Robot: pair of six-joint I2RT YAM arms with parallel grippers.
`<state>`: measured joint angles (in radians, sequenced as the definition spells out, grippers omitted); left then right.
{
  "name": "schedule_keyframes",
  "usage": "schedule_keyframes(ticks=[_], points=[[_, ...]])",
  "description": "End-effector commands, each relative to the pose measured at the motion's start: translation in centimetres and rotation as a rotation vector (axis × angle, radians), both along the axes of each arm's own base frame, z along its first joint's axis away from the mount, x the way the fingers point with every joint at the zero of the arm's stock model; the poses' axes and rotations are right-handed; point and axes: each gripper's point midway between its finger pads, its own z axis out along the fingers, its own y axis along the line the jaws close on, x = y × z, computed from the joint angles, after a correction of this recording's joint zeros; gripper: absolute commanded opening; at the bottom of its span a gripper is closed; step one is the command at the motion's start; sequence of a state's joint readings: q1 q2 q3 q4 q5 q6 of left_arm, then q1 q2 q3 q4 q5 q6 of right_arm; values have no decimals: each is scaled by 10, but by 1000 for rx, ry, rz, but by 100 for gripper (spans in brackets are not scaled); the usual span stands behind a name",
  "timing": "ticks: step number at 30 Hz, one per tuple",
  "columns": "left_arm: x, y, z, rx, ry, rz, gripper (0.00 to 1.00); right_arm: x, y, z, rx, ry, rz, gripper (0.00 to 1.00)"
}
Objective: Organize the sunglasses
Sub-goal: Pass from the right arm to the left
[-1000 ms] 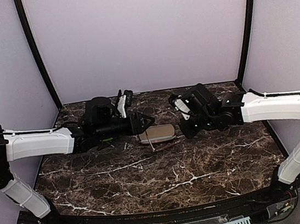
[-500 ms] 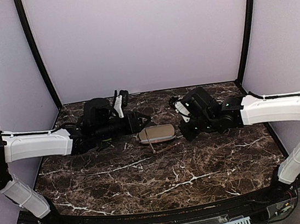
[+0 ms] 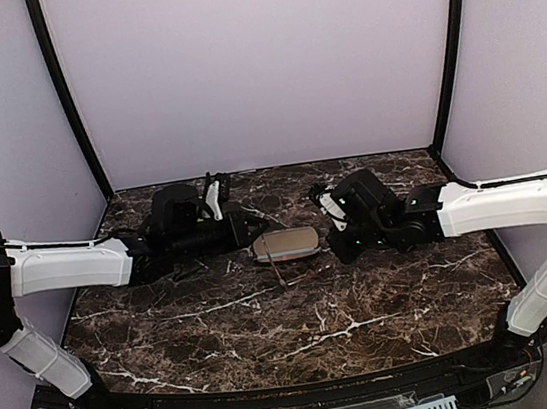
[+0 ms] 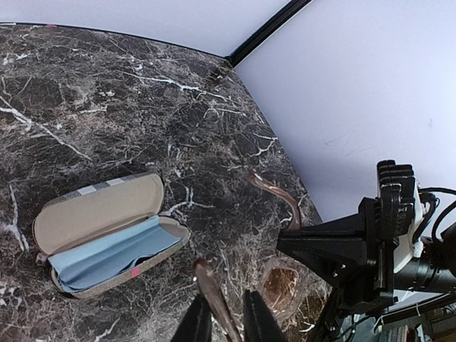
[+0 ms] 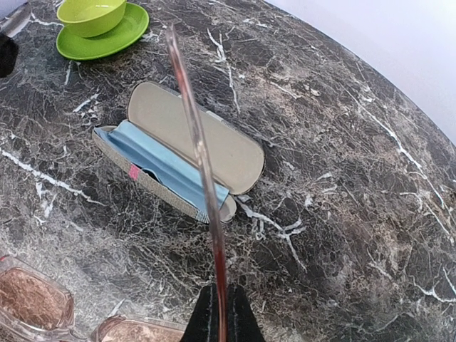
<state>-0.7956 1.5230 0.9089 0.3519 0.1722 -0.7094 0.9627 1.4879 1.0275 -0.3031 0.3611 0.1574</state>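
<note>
On the marble worktop (image 3: 367,303) an open glasses case (image 3: 286,244) is seen mid-frame. Beside it the sunglasses (image 5: 35,301) are pinched by one temple in the right pincer, and the left pincer (image 4: 224,318) is closing on the other. Folding is judged in hand; the temples must be closed next.

Lighting: bright, even, diffuse, from overhead. Shadows: soft and faint on the dark white-veined marble surface (image 3: 298,312). Glare: slight sheen only. Focus: top view sharp; wrist views sharp on marble, with the close translucent brown sunglasses temple (image 5: 199,157) blurred. Distortion: wide-angle curvature at wrist-view edges.
</note>
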Motion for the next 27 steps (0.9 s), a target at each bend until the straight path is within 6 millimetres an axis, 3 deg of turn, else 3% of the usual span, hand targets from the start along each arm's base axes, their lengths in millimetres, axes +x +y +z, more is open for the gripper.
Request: schedule_keyframes(ticks=[1, 4, 9, 17, 21, 27], points=[[-1, 4, 17, -81, 0, -2, 13, 2, 3, 11, 33, -53, -2, 0], [-1, 4, 17, -110, 26, -6, 10, 3, 2, 8, 24, -61, -11, 1], [-2, 6, 22, -147, 46, -5, 0, 4, 1, 7, 39, -84, -22, 15], [-1, 11, 30, -153, 33, 15, 0, 4, 3, 0, 47, -74, -27, 29], [1, 12, 30, -134, 25, 22, 0, 0, 10, 4, 101, -61, 1, 42], [2, 13, 24, -98, 10, 20, 0, -10, 32, 29, 241, -33, 79, 70]])
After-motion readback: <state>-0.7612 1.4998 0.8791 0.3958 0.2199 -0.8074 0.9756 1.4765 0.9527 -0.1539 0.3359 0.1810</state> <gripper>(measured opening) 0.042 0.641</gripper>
